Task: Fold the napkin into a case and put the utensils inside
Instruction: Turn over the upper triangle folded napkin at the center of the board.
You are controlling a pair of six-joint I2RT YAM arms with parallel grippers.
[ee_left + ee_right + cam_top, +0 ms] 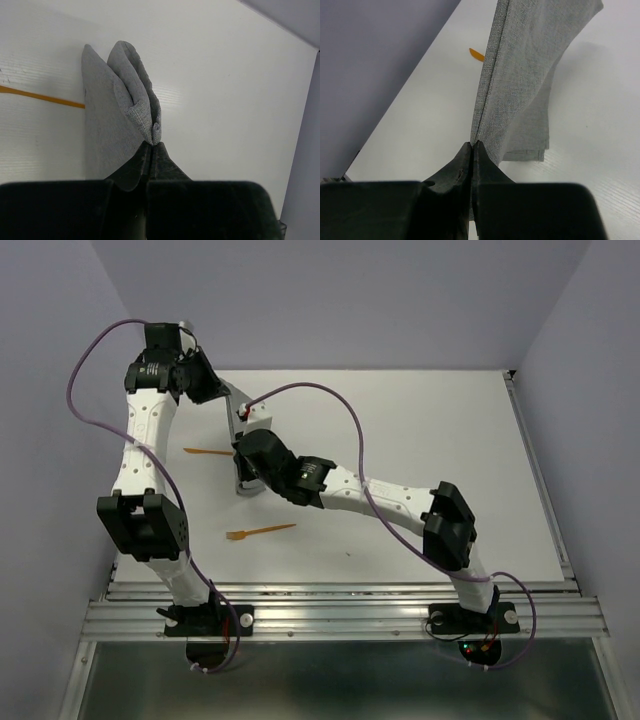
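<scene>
The grey napkin (244, 486) is folded into a narrow, layered strip. It is lifted off the table between both grippers. My left gripper (152, 143) is shut on one folded corner of it, at the back left in the top view (228, 400). My right gripper (472, 144) is shut on the napkin's edge (530, 75), and the cloth hangs down to the table beyond it. One orange utensil (207, 452) lies left of the napkin and shows in both wrist views (45, 96) (476, 54). The orange fork (260, 532) lies nearer the front.
The white table (420, 440) runs to grey walls at the back and sides. A metal rail (340, 605) with both arm bases borders the near edge. Purple cables (350, 425) loop over the arms.
</scene>
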